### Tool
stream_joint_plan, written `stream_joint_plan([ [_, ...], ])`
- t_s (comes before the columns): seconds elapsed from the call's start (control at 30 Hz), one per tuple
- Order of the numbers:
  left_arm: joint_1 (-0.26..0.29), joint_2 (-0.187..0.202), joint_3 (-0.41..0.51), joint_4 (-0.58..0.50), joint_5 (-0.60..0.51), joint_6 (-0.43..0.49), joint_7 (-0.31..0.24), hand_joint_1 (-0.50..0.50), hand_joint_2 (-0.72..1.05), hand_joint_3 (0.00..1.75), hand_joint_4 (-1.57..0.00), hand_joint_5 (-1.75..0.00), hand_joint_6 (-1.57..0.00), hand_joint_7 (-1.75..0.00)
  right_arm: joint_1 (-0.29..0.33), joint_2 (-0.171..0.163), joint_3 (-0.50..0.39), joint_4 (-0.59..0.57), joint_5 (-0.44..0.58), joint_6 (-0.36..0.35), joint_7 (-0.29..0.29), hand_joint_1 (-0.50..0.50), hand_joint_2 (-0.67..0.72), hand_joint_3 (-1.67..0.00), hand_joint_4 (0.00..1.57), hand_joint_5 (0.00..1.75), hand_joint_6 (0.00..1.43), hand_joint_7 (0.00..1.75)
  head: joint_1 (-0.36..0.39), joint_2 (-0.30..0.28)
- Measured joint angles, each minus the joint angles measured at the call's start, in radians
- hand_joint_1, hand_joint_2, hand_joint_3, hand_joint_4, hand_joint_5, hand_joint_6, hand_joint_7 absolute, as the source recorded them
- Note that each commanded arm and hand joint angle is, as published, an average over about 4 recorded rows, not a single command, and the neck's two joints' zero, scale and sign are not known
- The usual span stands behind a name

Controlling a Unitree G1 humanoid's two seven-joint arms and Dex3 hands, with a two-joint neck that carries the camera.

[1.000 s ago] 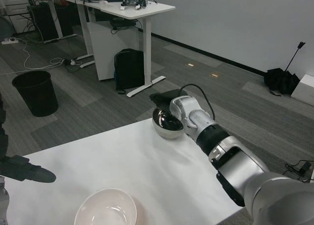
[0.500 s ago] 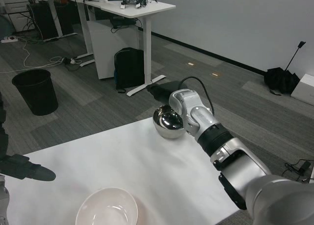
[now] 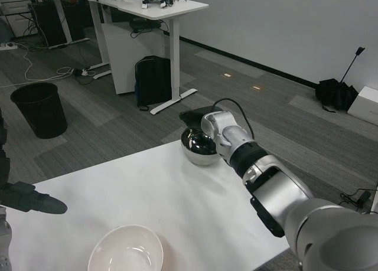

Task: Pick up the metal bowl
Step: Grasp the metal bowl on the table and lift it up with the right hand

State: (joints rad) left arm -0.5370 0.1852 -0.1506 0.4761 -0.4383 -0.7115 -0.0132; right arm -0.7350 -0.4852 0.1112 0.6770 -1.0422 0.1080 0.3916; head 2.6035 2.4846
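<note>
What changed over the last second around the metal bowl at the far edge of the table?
The right hand stays at the far rim of the metal bowl; whether the fingers grip it cannot be seen. The bowl's tilt varied slightly, and it sits at the same far edge of the white table. The whole view shifted a little, so the camera moved. The white bowl and the left hand kept their places.

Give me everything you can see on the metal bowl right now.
The metal bowl is a small, round, polished steel bowl with a mirror-like shine, at the far edge of the white table. Its rounded outer wall shows below the near rim, and the opening shows the dark, shiny inside. The right hand reaches over its top and far side and looks closed on the rim. Whether the bowl has left the table cannot be told.
</note>
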Motion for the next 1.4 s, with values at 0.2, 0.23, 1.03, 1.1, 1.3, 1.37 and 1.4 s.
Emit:
stream_joint_plan([
  [0.2, 0.0, 0.0, 0.0, 0.0, -0.007, -0.001, -0.001, -0.5, -0.72, 0.0, 0.0, 0.0, 0.0, 0.0, -0.012, 0.003, 0.043, 0.034, 0.0, 0.0, -0.001, -0.46, 0.55, 0.0, 0.0, 0.0, 0.0, 0.07, 0.005, 0.001],
  [0.23, 0.0, 0.0, -0.001, 0.0, -0.008, -0.001, -0.001, -0.5, -0.72, 0.0, 0.0, 0.0, 0.0, 0.0, -0.012, 0.004, 0.049, 0.035, 0.0, 0.0, -0.002, -0.46, 0.53, 0.0, 0.0, 0.0, 0.0, 0.07, 0.006, 0.001],
  [1.03, 0.0, -0.001, -0.003, 0.001, -0.012, -0.009, -0.01, -0.5, -0.72, 0.0, 0.0, 0.0, 0.0, 0.0, -0.025, 0.0, 0.117, 0.041, 0.006, -0.001, 0.003, -0.46, 0.22, -0.36, 0.0, 1.45, 0.28, 1.59, 0.016, -0.005],
  [1.1, 0.0, -0.001, -0.003, 0.001, -0.012, -0.009, -0.01, -0.5, -0.72, 0.0, 0.0, 0.0, 0.0, 0.0, -0.025, 0.0, 0.117, 0.039, 0.008, -0.001, 0.003, -0.46, 0.14, -0.58, 0.01, 1.53, 0.37, 1.55, 0.015, -0.005],
  [1.3, 0.001, -0.001, -0.003, 0.001, -0.012, -0.009, -0.01, -0.5, -0.72, 0.0, 0.0, 0.0, 0.0, 0.0, -0.024, -0.004, 0.117, 0.037, 0.019, -0.009, -0.001, -0.42, -0.21, -1.51, 0.21, 1.72, 0.67, 1.5, 0.021, -0.005],
  [1.37, 0.003, -0.001, -0.003, 0.001, -0.012, -0.01, -0.01, -0.5, -0.72, 0.0, 0.0, 0.0, 0.0, 0.0, -0.021, -0.005, 0.115, 0.036, 0.028, -0.014, -0.016, -0.42, -0.35, -1.57, 0.34, 1.75, 0.83, 1.47, 0.025, -0.004],
  [1.4, 0.004, -0.001, -0.003, 0.001, -0.012, -0.01, -0.01, -0.5, -0.72, 0.0, 0.0, 0.0, 0.0, 0.0, -0.018, -0.005, 0.114, 0.034, 0.03, -0.018, -0.028, -0.42, -0.38, -1.55, 0.37, 1.75, 0.87, 1.47, 0.026, -0.003],
])
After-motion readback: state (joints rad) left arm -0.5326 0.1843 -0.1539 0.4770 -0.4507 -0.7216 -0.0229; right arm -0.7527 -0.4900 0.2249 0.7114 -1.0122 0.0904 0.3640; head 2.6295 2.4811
